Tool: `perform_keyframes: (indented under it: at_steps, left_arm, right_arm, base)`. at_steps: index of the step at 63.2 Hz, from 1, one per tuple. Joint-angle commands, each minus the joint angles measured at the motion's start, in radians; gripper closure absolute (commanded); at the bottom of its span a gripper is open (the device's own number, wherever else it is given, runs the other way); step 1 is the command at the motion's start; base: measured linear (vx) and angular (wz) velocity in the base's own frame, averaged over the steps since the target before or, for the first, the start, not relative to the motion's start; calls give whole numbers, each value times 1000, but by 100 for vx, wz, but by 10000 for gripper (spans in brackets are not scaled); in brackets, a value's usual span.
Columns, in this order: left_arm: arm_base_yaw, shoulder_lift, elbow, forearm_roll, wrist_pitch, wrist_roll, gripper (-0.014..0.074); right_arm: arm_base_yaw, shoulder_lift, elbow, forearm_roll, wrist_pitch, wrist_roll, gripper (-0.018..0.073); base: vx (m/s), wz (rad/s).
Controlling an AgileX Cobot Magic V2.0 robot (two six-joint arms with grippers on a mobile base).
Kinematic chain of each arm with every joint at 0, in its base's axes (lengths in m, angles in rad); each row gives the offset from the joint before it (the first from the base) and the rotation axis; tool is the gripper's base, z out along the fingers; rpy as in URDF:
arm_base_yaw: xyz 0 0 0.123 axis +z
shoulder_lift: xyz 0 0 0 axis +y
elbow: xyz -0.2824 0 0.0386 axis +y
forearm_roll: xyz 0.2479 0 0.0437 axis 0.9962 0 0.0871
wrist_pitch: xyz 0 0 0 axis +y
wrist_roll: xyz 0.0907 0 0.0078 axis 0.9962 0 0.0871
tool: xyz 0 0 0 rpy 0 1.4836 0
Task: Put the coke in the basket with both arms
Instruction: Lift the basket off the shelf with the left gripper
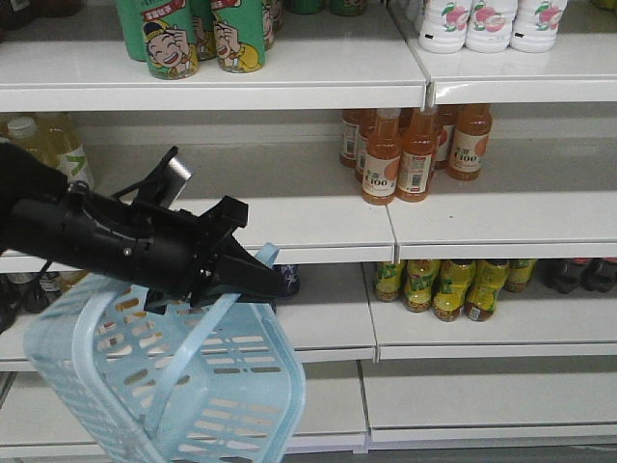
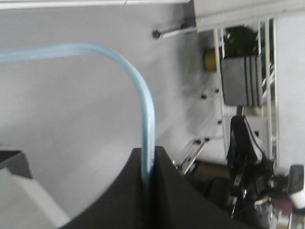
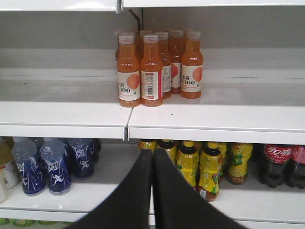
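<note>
Pale blue basket [image 1: 227,410] hangs tilted by its handle [image 2: 143,102], pinched in the left claw [image 1: 258,281]; right claw [image 3: 152,156] pressed together, facing shelved orange bottles [image 3: 151,71].

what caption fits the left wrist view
Black left gripper shut on the curved light blue plastic basket handle

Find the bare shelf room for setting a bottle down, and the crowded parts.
Bare: the middle shelf left of the orange bottles, and again to their right; also the lowest shelf. Crowded: the row of yellow bottles and dark cola bottles between.
</note>
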Motion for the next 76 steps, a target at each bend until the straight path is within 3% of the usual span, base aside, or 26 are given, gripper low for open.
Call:
perform_keyframes:
  at_steps: [1, 14, 28, 61, 76]
  left_arm:
    - [-33, -83, 97, -233, -112, 92, 604]
    - [-84, -98, 308, -579, -124, 362, 604]
    - [-95, -98, 382, -577, -122, 369, 604]
    - [-95, -98, 382, -577, -121, 372, 604]
    - [-95, -98, 382, -543, -127, 372, 604]
  right_arm:
    - [-2, -12, 8, -3, -73, -6, 569]
    - [-2, -12, 8, -3, -73, -6, 569]
    - [-2, -12, 8, -3, -74, -6, 569]
    - [-2, -12, 8, -3, -74, -6, 569]
    - [-2, -12, 8, -3, -74, -6, 569]
  base:
    - [0, 0]
    - [0, 0]
    - [0, 0]
    - [0, 0]
    - [0, 0]
